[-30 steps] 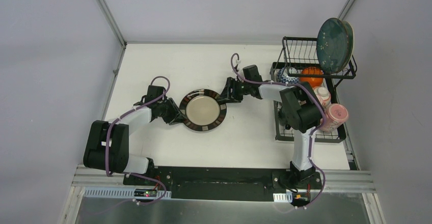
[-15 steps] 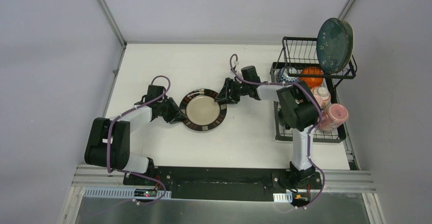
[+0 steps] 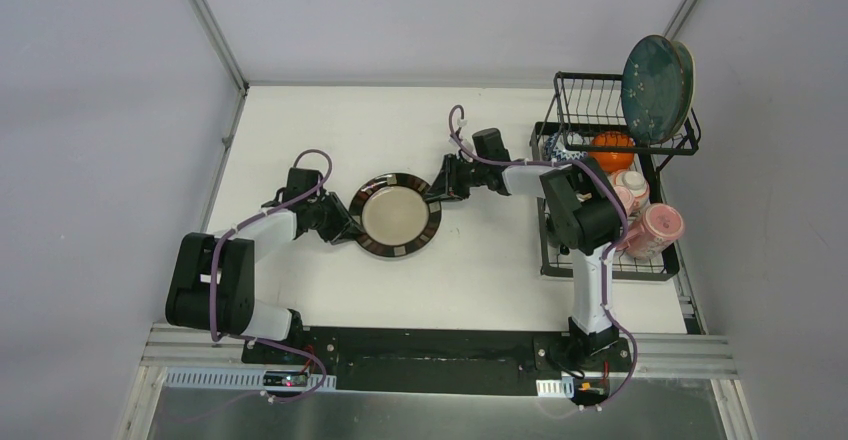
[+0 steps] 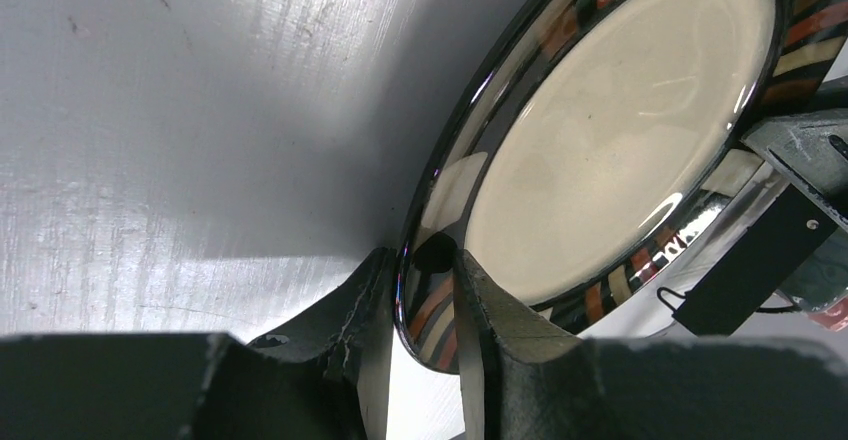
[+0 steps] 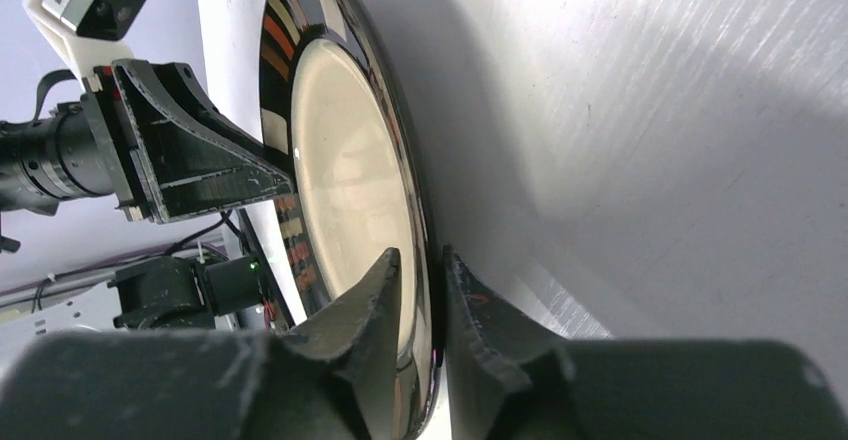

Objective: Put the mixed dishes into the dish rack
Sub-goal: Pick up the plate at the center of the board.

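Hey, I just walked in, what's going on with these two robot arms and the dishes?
Both arms are on one plate, the beige one with the dark striped rim, in the middle of the table. The left end effector pinches its left edge and the right end effector pinches the opposite edge. The dish rack on the right already holds a teal plate standing in its upper basket, an orange bowl and pink cups. This plate is not yet loaded.

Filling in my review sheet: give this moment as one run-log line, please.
left hand: shut on beige plate rim | right hand: shut on opposite rim | beige plate: outside rack
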You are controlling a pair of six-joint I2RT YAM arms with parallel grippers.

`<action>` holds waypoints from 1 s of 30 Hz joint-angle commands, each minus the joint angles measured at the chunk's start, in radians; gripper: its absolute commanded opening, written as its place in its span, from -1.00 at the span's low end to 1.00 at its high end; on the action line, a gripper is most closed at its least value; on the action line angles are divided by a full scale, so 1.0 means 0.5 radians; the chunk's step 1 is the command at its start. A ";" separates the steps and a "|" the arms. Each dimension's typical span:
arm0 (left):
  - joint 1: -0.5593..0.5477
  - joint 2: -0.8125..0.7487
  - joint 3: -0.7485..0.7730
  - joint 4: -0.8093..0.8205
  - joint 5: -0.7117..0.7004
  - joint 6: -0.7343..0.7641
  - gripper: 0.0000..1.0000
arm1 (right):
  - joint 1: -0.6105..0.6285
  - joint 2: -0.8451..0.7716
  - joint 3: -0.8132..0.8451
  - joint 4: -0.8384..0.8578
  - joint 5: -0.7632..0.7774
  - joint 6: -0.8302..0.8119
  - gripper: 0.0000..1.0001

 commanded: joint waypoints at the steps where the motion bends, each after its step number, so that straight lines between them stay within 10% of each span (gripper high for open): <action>1: -0.015 -0.093 -0.009 0.126 0.059 -0.055 -0.48 | 0.095 -0.091 0.078 0.138 -0.276 -0.008 -0.61; 21: -0.015 -0.240 -0.073 0.516 0.415 -0.083 -1.00 | 0.112 -0.156 -0.014 0.570 -0.518 0.195 -0.40; 30: -0.016 -0.260 -0.031 0.340 0.265 -0.130 -0.83 | 0.081 -0.317 -0.061 0.538 -0.291 0.222 -1.00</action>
